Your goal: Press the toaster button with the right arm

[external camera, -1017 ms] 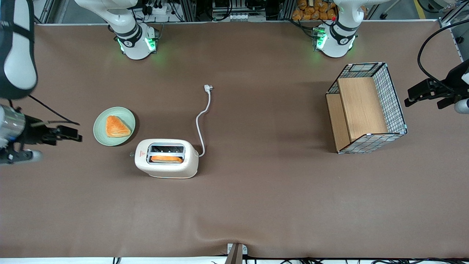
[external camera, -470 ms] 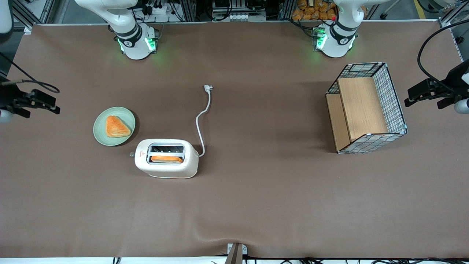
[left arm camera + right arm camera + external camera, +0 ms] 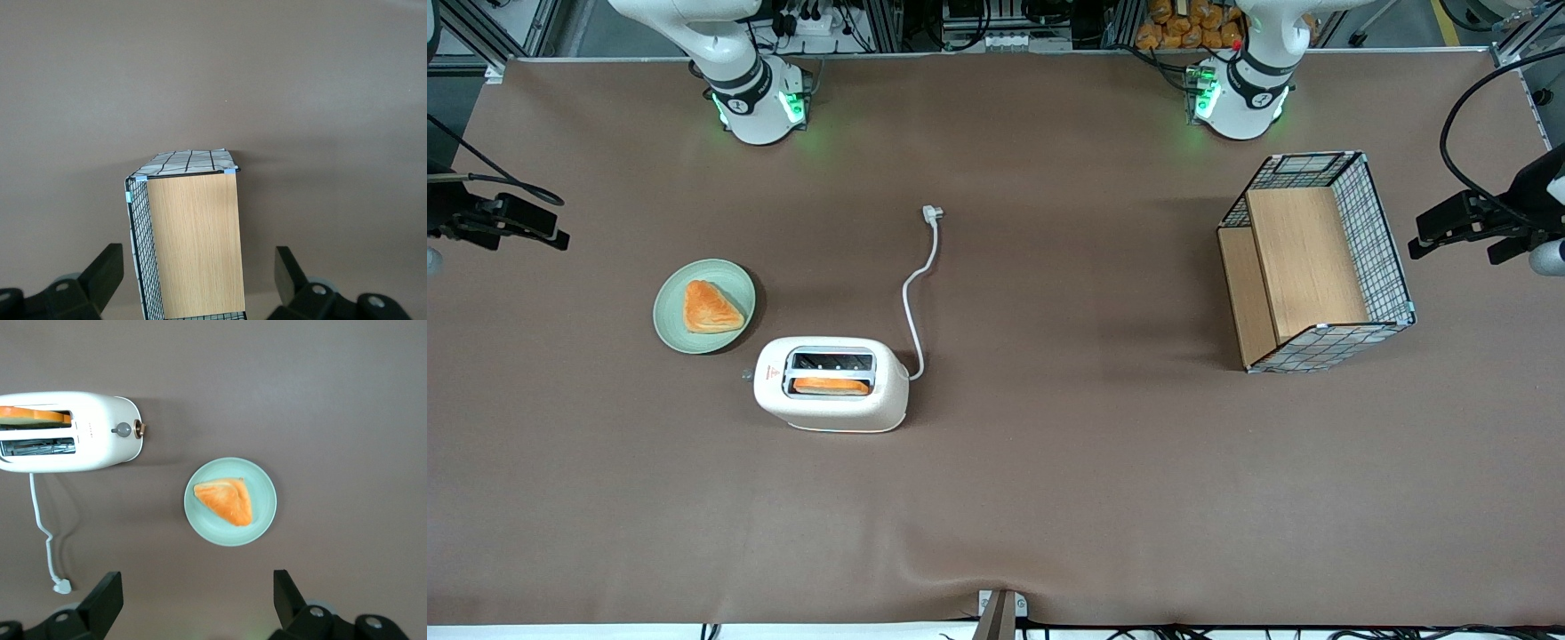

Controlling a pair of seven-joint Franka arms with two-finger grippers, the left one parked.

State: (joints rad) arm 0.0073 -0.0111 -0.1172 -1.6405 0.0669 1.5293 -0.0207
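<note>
The cream-white toaster (image 3: 831, 384) stands on the brown table, an orange slice in the slot nearer the front camera. The toaster button (image 3: 745, 375) is a small grey nub on the narrow end that faces the working arm's end of the table. The wrist view shows the toaster (image 3: 67, 432) and its button (image 3: 123, 429) from above. My right arm's gripper (image 3: 551, 233) hovers at the table's edge toward the working arm's end, well away from the toaster and farther from the front camera than it. This gripper (image 3: 198, 600) is open, its fingers (image 3: 107, 595) wide apart with nothing between them.
A pale green plate (image 3: 671, 333) with a triangular orange pastry (image 3: 710, 308) lies beside the toaster's button end. The white cord and plug (image 3: 932, 212) trail away from the toaster. A wire basket with a wooden shelf (image 3: 1316, 262) stands toward the parked arm's end.
My right arm has pulled back toward the table's edge and largely left the front view. Its gripper moved farther from the front camera. The toaster, plate and basket have not moved.
</note>
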